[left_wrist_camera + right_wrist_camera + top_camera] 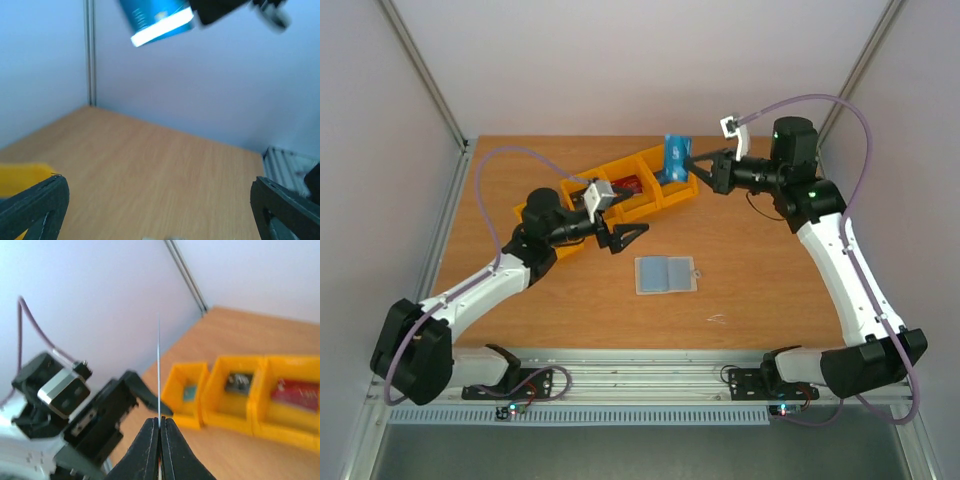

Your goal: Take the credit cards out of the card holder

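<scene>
Blue credit card (673, 156) stands pinched between the closed right gripper's (691, 163) tips (left gripper (629, 239) gapes wide, empty).

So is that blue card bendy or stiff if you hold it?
Probably stiff: the blue card stands straight in the right gripper without drooping. Likely very light, since edge-on it looks hair-thin. Maybe slippery; its face looks shiny.

Left arm (485, 283), right arm (845, 270): white link shells, black joint housings, bulky black bases (415, 350). Mauve-grey cable (830, 97) looped off each. Small green light (811, 192) on right elbow. Silver camera block (599, 193) at left wrist, white camera mount (732, 127) at right. Jaws matte black, tapered.
</scene>
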Tool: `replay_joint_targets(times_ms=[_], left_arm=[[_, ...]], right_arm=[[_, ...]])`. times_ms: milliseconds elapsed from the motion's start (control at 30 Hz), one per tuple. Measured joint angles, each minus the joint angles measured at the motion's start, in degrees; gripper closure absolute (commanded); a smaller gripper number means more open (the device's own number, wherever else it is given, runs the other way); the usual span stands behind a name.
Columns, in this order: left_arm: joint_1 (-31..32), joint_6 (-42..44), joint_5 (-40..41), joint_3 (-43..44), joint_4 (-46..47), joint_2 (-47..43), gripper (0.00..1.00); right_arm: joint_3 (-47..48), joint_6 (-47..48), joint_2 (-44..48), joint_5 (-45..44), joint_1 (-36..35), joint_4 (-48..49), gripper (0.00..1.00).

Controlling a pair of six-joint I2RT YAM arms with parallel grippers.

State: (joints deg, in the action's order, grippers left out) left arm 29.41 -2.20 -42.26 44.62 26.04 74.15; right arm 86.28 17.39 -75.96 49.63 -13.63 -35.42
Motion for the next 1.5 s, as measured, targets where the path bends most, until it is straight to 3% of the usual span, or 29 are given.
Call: replay_joint_targets(times_ms=[133, 333, 500, 733, 800, 933, 1067, 1133, 1167, 1300, 1467, 1500], left_arm=[[-0.3, -5.6, -0.5, 4.0, 4.3, -2.3, 0.02], [-1.6, -14.7, 0.5, 11.0, 7.9, -3.7, 0.15], [-2.2, -21.5, 2.0, 12.5, 8.9, -3.3, 0.41], [-2.4, -24.4, 2.1, 12.7, 9.7, -2.3, 0.43], [-2.3, -24.4, 2.0, 12.7, 10.3, -2.3, 0.53], [-2.3, -24.4, 1.9, 12.6, 11.1, -2.6, 0.98], [-2.3, -24.3, 1.4, 12.3, 11.7, -2.9, 1.0], [-2.4, -24.1, 1.3, 12.0, 11.3, -3.2, 1.0], [-2.5, -23.9, 1.3, 11.8, 10.8, -3.5, 1.0], [-3.5, -21.6, 0.7, 11.0, 6.2, -5.6, 1.0], [-5.3, -10.6, -4.7, 10.5, -4.1, -7.4, 1.0], [-5.4, -7.0, -6.1, 10.4, -7.1, -7.6, 1.0]], right_arm=[[-5.4, -12.4, 1.0, -0.8, -2.5, 22.8, 0.99], [-8.5, -21.7, 0.7, 0.1, -5.4, 43.7, 0.99], [-8.9, -24.9, -0.3, 2.6, -6.6, 51.7, 0.99], [-8.9, -25.7, -3.1, 7.8, -9.5, 54.2, 0.99], [-8.9, -25.2, -3.6, 8.1, -9.9, 53.3, 0.99], [-8.9, -23.8, -3.8, 8.6, -10.5, 51.4, 0.99], [-8.5, -21.5, -4.2, 9.0, -10.5, 49.2, 0.96], [-7.5, -18.7, -4.2, 9.0, -10.6, 45.9, 0.75], [-6.3, -16.2, -4.2, 9.2, -10.6, 42.4, 0.59], [0.6, -5.7, -4.7, 9.5, -10.2, 24.8, 0.4], [14.7, 11.3, -6.7, 6.4, -8.2, -2.4, 0.34], [18.0, 14.9, -7.6, 5.2, -7.8, -8.3, 0.21]])
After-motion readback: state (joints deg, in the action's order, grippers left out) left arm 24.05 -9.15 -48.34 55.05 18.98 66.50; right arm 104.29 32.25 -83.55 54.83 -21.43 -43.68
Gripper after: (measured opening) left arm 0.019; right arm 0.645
